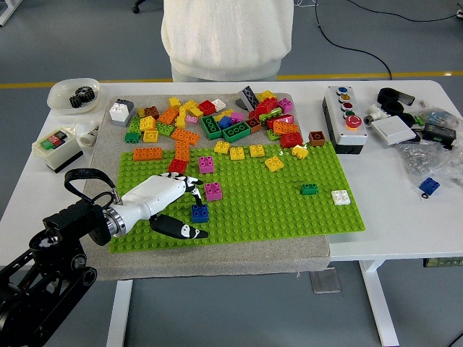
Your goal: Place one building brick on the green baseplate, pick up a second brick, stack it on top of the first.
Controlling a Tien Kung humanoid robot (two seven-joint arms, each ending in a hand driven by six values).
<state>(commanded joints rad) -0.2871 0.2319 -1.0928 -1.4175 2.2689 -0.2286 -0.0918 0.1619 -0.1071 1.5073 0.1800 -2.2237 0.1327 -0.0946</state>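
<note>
The left hand point(176, 206) is hovering low over the green baseplate point(289, 210) at its near-left part, fingers relaxed and apart, holding nothing; the white palm is lying just left of the blue brick point(200, 212), with the dark thumb reaching below that brick and the fingertips pointing above it, so the brick is sitting in the gap between them, apparently untouched. That pose is suiting a brick already seated on the studs, which I judge to be the first one placed. A magenta brick point(213, 191) is resting just beyond the blue brick, and another magenta brick point(206, 164) further beyond it. The loose pile of bricks point(217, 119) is lying well beyond the blue brick, off the baseplate's far edge, probably as stock for the second pick. A person point(224, 36) is standing at the far side, hands not showing.
</note>
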